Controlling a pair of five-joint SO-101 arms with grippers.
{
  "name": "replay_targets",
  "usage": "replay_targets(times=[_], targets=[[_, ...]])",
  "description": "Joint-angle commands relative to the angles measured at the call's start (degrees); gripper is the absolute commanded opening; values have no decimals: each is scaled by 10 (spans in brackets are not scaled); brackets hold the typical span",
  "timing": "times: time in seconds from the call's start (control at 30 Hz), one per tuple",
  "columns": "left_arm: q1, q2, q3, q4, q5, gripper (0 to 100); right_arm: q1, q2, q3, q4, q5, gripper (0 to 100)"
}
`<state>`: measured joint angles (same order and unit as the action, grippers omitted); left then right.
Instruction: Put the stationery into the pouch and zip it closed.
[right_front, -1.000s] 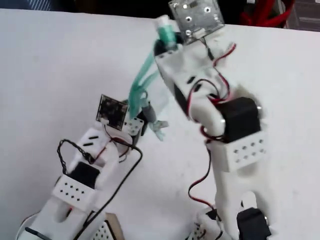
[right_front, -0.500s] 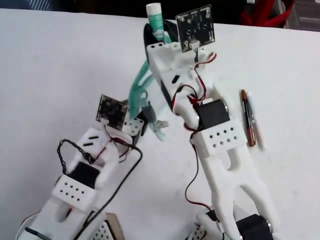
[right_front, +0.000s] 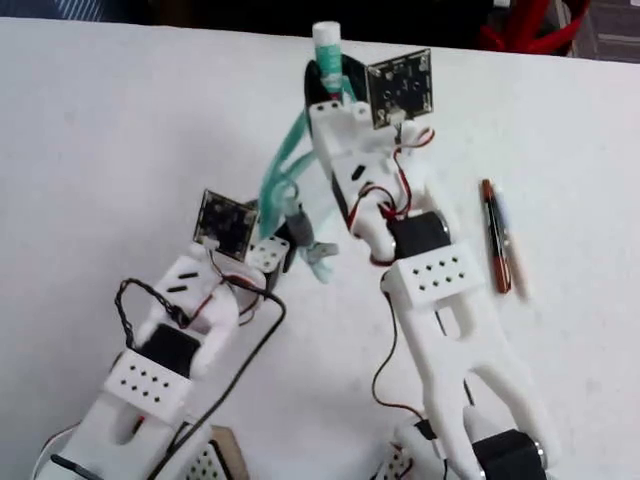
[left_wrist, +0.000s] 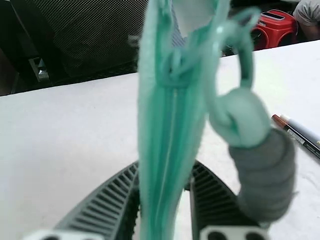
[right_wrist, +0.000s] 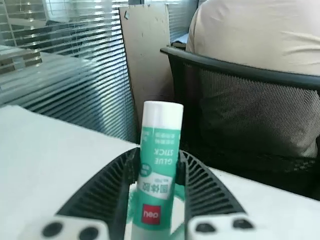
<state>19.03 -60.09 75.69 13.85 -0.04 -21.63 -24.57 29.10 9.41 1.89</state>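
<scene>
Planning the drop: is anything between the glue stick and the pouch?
Nothing visible. The right tool holds the glue stick right at the upper end of the pouch, and the left tool grips the pouch's other end. Whether the pouch's mouth is open cannot be told.

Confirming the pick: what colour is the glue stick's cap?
White cap; the right wrist view shows it best.

The white table (right_front: 100, 130) has a brown pen (right_front: 494, 236) lying flat on it, toward 3 o'clock from the middle, its length running from 12 to 6. A paler pen (left_wrist: 305, 131) lies just beside it.
</scene>
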Motion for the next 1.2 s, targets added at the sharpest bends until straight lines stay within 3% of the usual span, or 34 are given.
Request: replay_targets(times=[0.0, 0.2, 0.4, 0.63, 0.87, 1.03, 1.17], targets=[[-5, -2, -10, -6, 7, 140, 9, -20, 1, -5, 0, 18], [-5, -2, -10, -6, 10, 181, -15, -55, -2, 53, 0, 40], [-5, -2, -10, -6, 8, 181, -45, -123, -3, 139, 0, 203], [-5, -2, -10, -5, 7, 181, -48, -180, -3, 175, 0, 204], [-5, -2, -8, -5, 7, 181, 36, -228, -4, 229, 1, 204], [-5, -2, -8, -4, 7, 181, 170, -208, 9, 329, -5, 204], [-5, -2, -9, -3, 7, 181, 233, -178, 95, 385, -91, 204]])
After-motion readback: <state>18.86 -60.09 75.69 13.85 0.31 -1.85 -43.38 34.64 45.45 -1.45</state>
